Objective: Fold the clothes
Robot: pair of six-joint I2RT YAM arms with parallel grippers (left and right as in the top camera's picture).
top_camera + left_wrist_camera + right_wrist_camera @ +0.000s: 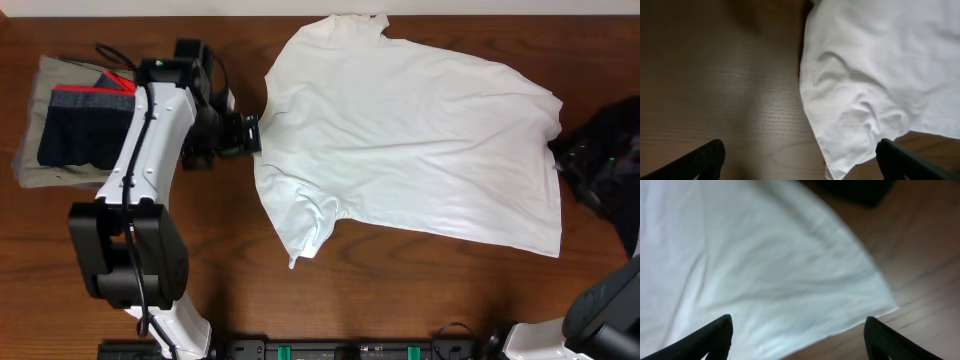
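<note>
We see the white T-shirt (410, 150) lying opened out on the table (230, 260), filling its middle and right part, neck toward the left edge and lightly wrinkled all over. The near sleeve (305, 215) is rumpled.

The left end effector (248, 133) sits at the shirt's left edge. From overhead we cannot tell whether it touches the cloth or only hangs just beside it. In the left wrist view its two fingers (700, 162) are spread wide with nothing between them. Only their tips show at the bottom corners, one over bare wood and the other by the crumpled sleeve.

We find the right end effector (797, 337) both in its own wrist view and from overhead. Its fingertips (715, 335) are likewise far apart and hold nothing, above a corner of the shirt. That picture is blurred, so we cannot judge how high they are above the cloth. A dark shape (860, 190) at its top is cut off by the frame.

From overhead, a dark mass at the table's right edge, just beside the shirt, is the right end effector. The frame cuts it off. Part of the right arm (600, 315) shows at the lower right corner.

At far left, the khaki-grey folded pieces (30, 150) lie under the black shorts (80, 140), and the left arm partly covers both.
</note>
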